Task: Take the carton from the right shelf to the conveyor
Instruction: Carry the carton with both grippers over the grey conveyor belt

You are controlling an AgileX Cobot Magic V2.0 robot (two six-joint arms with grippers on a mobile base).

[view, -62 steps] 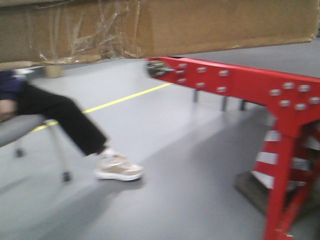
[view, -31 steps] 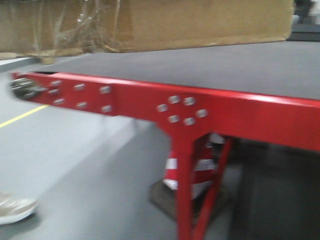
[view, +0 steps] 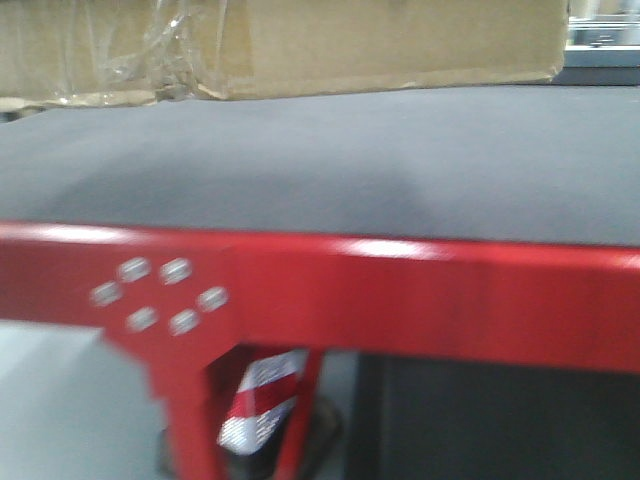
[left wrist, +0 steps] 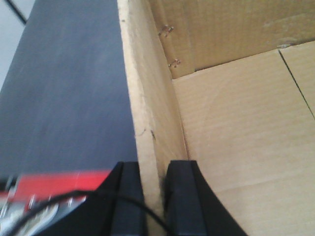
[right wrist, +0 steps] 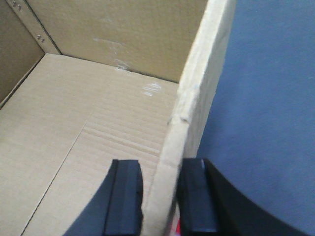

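Note:
The carton (view: 300,40), brown cardboard with wrinkled clear tape, spans the top of the front view above the conveyor's dark grey belt (view: 350,160). Whether its base touches the belt I cannot tell. The belt's red edge strip (view: 400,300) runs across the foreground. My left gripper (left wrist: 153,196) is shut on the carton's left wall (left wrist: 147,113), one finger outside and one inside, with the belt (left wrist: 64,88) below. My right gripper (right wrist: 161,196) is shut on the carton's right wall (right wrist: 197,98), beside the belt (right wrist: 266,98). The carton is open and empty inside. The right shelf is out of view.
A red support leg (view: 185,420) with a bolted plate drops from the conveyor frame. Behind it stands a red-and-white striped traffic cone. Grey floor (view: 60,400) shows at the lower left.
The view has swung right and closed in on the conveyor. The seated person's leg and shoe have left the view. The belt now lies under the carton.

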